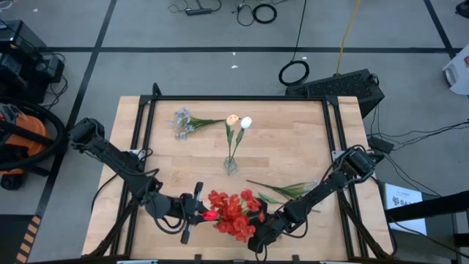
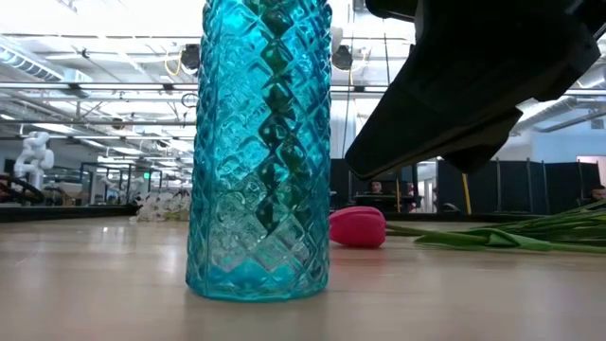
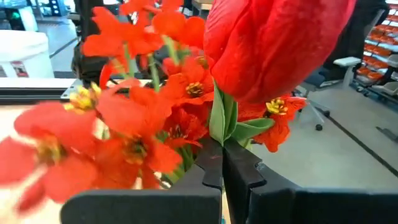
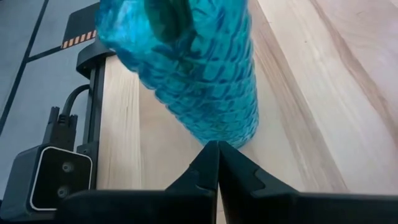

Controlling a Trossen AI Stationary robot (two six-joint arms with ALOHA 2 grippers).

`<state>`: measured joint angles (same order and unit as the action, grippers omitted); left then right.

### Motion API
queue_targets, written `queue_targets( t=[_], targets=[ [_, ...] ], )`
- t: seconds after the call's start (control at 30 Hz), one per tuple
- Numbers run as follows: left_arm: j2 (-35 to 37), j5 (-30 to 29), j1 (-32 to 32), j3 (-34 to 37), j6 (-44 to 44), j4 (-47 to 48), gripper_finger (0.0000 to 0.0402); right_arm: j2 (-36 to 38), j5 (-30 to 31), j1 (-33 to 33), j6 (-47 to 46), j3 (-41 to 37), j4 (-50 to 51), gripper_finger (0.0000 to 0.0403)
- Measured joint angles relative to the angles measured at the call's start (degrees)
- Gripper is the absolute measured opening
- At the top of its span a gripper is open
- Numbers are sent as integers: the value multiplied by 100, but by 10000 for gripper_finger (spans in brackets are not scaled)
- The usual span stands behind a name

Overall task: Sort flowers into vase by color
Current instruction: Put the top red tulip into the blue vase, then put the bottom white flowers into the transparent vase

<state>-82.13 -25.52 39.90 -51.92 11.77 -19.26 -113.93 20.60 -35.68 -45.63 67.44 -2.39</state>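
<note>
- Lying near the desk's far edge, left of middle: pale spray point(image 1: 182, 122), light and floppy; best taken low on the wire stem, not by the blossoms.
- Clamped shut on a red tulip's point(image 3: 267, 43) green stem just under the bud: left gripper point(image 1: 196, 213), near the front edge, beside the red cluster point(image 1: 234, 213). Bud soft and easily crushed; stem thin, likely to swivel in a narrow pinch.
- Standing mid-desk in a small clear vase point(image 1: 231, 166): peach and white tulips point(image 1: 239, 121), top-heavy, likely to tip it.
- Closed with nothing between the fingers: right gripper point(image 4: 217, 163), at the front edge, tips just beside the blue glass vase point(image 4: 186, 68). Vase rigid, slick, fragile; any nudge could topple it.
- Resting right of middle: loose green stems point(image 1: 289, 189), light and springy.
</note>
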Motion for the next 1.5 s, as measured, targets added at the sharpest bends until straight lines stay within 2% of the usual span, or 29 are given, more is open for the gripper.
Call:
queue_targets(
  t=[0.3, 0.43, 0.67, 0.97, 1.13, 1.5],
  targets=[
    [-94, 21, -2, -4, 719, 430, 2, 0, 0, -4, -95, 0, 0, 0],
    [-107, 281, 0, -4, 726, 482, 27, 0, 2, -4, -169, 0, 0, 0],
    [-114, 302, -1, 2, 730, 523, 85, 0, 2, -4, -318, 0, 0, 0],
    [-104, 302, 0, 4, 720, 371, 97, 2, -132, -4, -320, 0, 121, 0],
    [-52, 296, -11, 6, 702, 581, 97, 323, -427, -4, -510, -2, 1080, 0],
    [467, 169, -50, 4, 747, 1559, 97, 1666, -870, -4, -562, -2, 4017, 0]
  ],
)
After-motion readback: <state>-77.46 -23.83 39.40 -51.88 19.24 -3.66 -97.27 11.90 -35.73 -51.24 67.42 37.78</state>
